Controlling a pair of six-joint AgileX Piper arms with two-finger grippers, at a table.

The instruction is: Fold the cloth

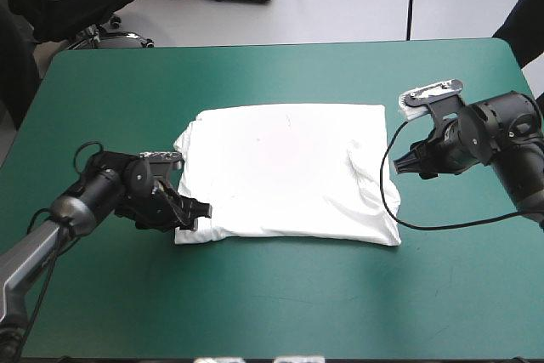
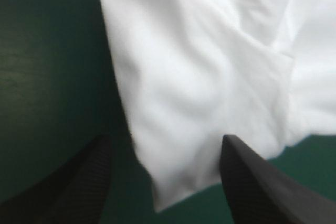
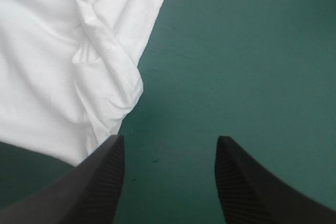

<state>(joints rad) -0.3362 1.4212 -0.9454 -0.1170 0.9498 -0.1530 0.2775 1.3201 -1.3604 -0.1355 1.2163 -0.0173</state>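
Within the spread reach of your left gripper [image 2: 167, 140] lies a corner of the flat T-shirt [image 2: 210, 61], likely soft and light, so pinch there; your right gripper [image 3: 169, 140], likewise spread, waits beside it.

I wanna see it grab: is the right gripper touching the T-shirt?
No. Right wrist view: the T-shirt edge slips behind a finger of the right gripper.

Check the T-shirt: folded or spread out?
Partly folded: the T-shirt lies flat as a rough rectangle, side edges doubled over, not a compact bundle.
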